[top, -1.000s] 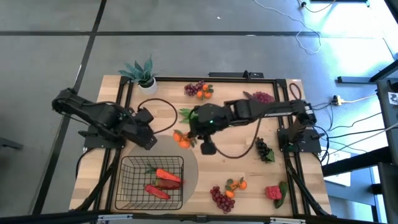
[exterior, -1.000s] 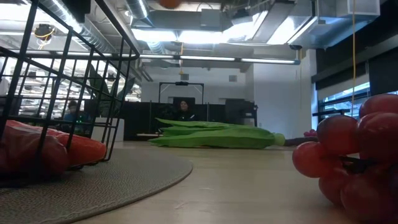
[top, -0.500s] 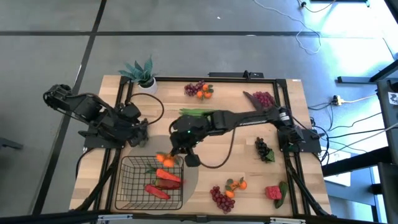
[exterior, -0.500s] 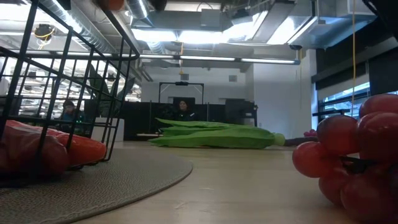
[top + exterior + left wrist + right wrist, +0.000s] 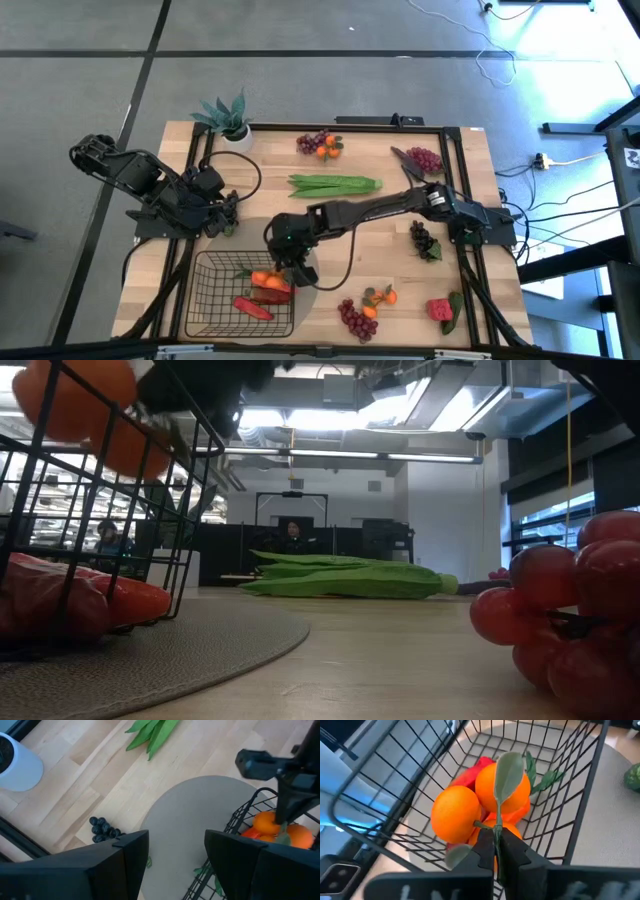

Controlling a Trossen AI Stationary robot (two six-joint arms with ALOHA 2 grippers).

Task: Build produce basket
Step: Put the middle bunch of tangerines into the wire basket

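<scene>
A bunch of orange tangerines (image 5: 455, 815) with a green leaf hangs over the dark wire basket (image 5: 215, 300), and my right gripper (image 5: 290, 268) is shut on it. In the low view the tangerines (image 5: 75, 400) sit at the height of the basket's top rim. A carrot and red peppers (image 5: 262, 295) lie on the basket's floor below them. The basket stands on a round grey mat (image 5: 305, 275). My left gripper (image 5: 175, 865) is open with nothing between its fingers, held above the table's left side, clear of the basket. My right gripper pinches the bunch's thin green stem (image 5: 495, 832) between its two fingertips. The fingers slant down from the table's right side. The tangerines hang just past the fingertips, lifted clear above the produce in the basket.
Green bean pods (image 5: 335, 184) lie mid-table. Grapes with tangerines (image 5: 318, 144) and purple grapes (image 5: 422, 158) lie at the far edge, and dark grapes (image 5: 424, 240) at the right. Near the front lie more grapes and tangerines (image 5: 365, 310) and a red strawberry (image 5: 440, 309). A potted plant (image 5: 228, 118) stands far left.
My right gripper has carried the tangerines from mid-table toward the near left and down, until they hang over the basket at its rim; it has stayed shut. My left gripper drew back toward the table's left edge, then kept still.
</scene>
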